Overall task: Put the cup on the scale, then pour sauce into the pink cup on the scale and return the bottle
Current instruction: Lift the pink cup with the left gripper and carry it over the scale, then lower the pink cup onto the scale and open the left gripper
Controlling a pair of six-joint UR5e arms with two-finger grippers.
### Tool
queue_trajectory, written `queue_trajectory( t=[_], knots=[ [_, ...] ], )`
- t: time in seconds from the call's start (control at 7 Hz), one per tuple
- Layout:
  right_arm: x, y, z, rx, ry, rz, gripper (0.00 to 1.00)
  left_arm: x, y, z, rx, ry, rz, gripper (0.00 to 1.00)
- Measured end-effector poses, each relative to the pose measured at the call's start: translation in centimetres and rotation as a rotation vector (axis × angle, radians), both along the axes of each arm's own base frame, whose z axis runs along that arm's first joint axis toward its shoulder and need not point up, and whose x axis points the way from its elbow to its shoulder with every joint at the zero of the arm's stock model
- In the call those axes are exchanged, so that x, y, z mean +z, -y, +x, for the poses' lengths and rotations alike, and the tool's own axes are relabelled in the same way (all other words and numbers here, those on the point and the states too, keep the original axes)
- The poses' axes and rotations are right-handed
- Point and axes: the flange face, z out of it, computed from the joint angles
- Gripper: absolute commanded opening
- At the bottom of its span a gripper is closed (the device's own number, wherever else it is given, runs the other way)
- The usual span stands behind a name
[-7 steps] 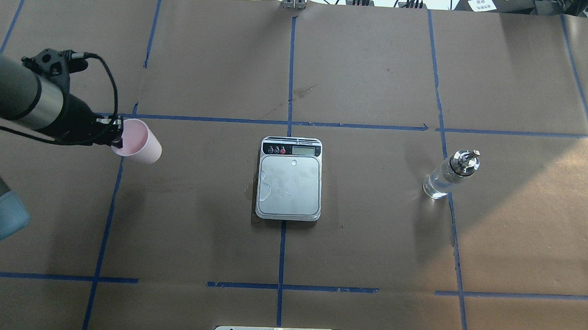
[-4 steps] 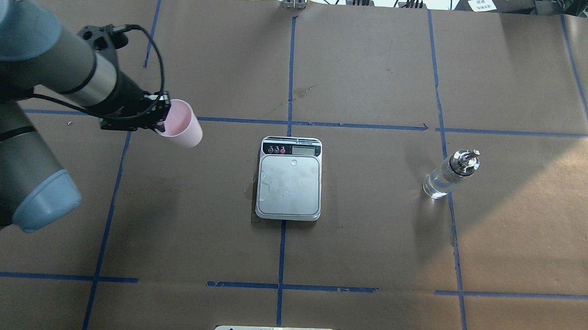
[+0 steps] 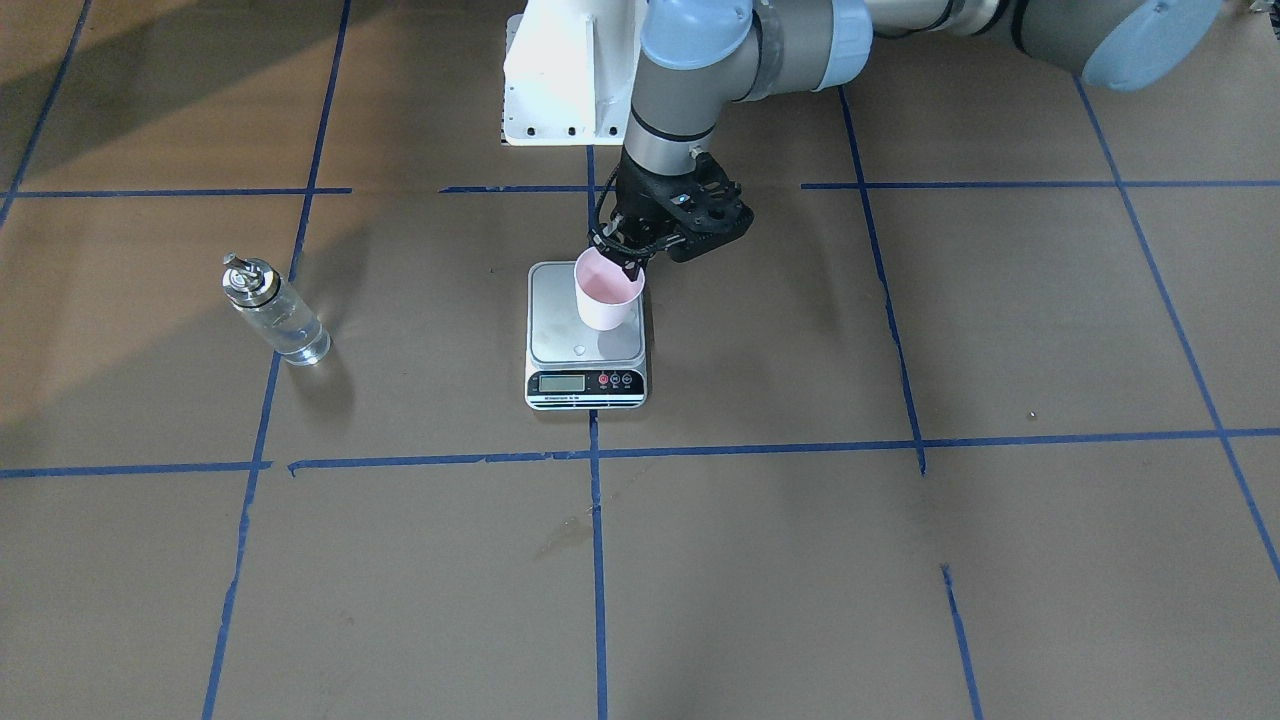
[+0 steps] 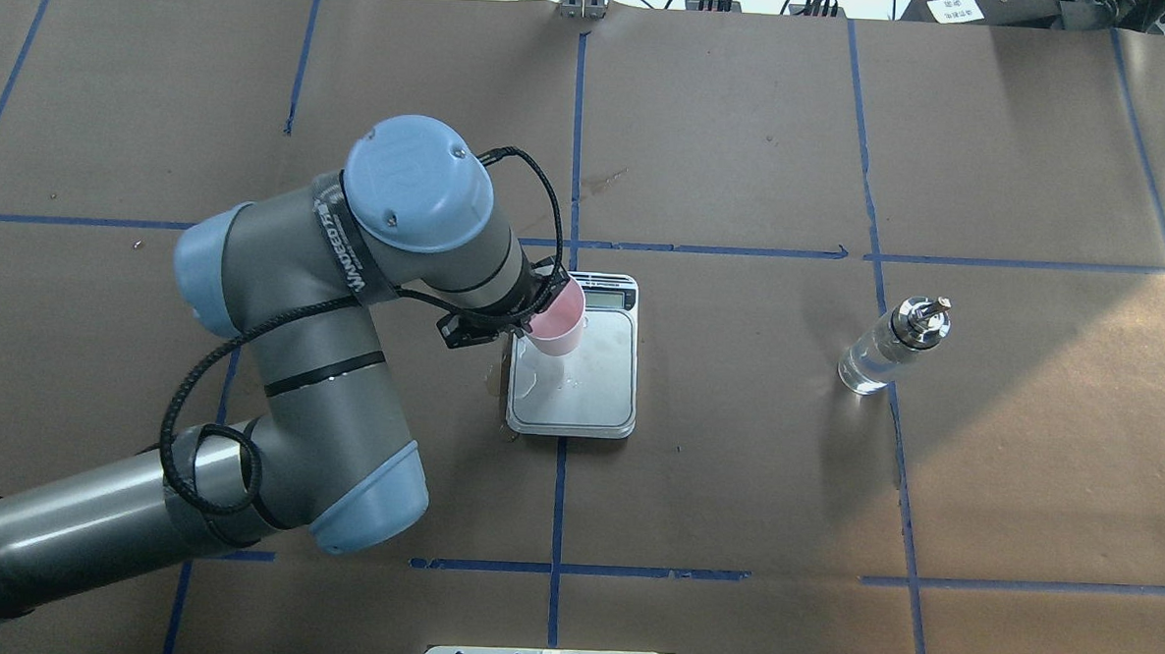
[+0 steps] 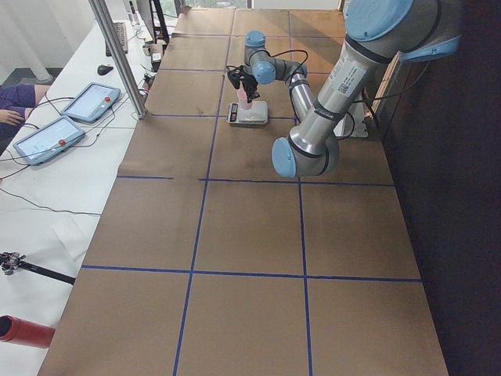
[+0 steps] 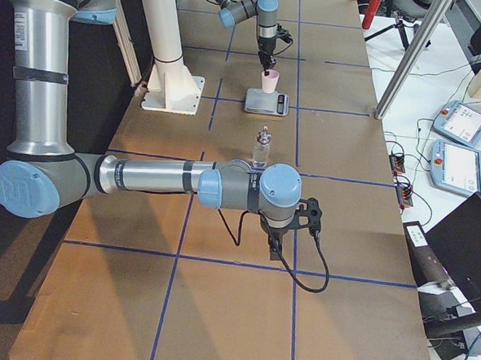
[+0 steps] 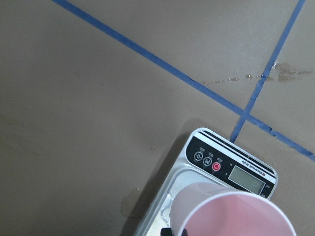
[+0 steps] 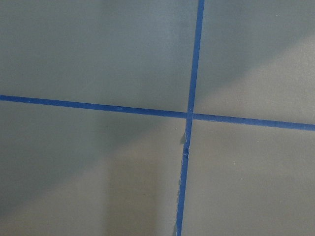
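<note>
My left gripper [image 4: 542,311] is shut on the rim of the pale pink cup [image 4: 556,326], which is upright over the part of the scale [image 4: 590,386] nearest my left, close to its display. I cannot tell whether the cup touches the steel platform. The front view shows the same grip [image 3: 626,266] on the cup [image 3: 607,295] over the scale [image 3: 556,325]. The left wrist view shows the cup [image 7: 236,216] above the scale [image 7: 216,157]. The glass bottle [image 4: 891,345] of clear sauce stands alone to the right, on the left in the front view [image 3: 275,315]. My right gripper [image 6: 274,246] shows only in the right side view; I cannot tell its state.
Droplets lie on the scale's platform and a wet stain [image 4: 495,377] darkens the paper beside it. Blue tape lines cross the brown paper. The white robot base [image 3: 570,70] is on my side of the scale. Operators' tablets [image 6: 465,120] lie beyond the table's far edge.
My left arm has swung to the right with the pink cup, from the left part of the table to over the scale. The bottle and the scale have not moved.
</note>
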Motion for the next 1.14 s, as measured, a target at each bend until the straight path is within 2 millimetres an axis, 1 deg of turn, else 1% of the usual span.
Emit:
queue_trajectory(
  t=[0.14,0.29,0.43,0.57,0.71,0.86,1.0,1.14],
  knots=[
    [-0.2,0.0,0.0,0.0,0.001,0.003,1.0,0.0,-0.7,1.4,0.008,0.01,0.001,0.0],
    [-0.3,0.0,0.0,0.0,0.001,0.005,1.0,-0.1,-0.9,2.3,0.015,0.017,0.0,0.0],
    [-0.4,0.0,0.0,0.0,0.001,0.008,1.0,-0.1,-1.0,2.8,0.02,0.022,0.002,0.11],
    [-0.5,0.0,0.0,0.0,0.001,0.009,1.0,0.0,-0.9,3.0,0.024,0.026,0.004,0.32],
    [-0.6,0.0,0.0,0.0,0.0,0.011,1.0,0.2,-0.9,3.1,0.027,0.029,0.006,0.83],
    [-0.8,0.0,0.0,0.001,0.0,0.014,1.0,0.3,-1.0,3.1,0.028,0.03,0.007,1.0],
    [-1.1,0.0,0.0,0.001,0.002,0.017,1.0,0.1,-1.1,2.8,0.032,0.025,0.017,1.0],
    [-1.4,-0.1,-0.1,0.001,0.018,0.02,1.0,-0.8,-1.4,2.0,0.043,0.008,0.042,1.0]
  ],
)
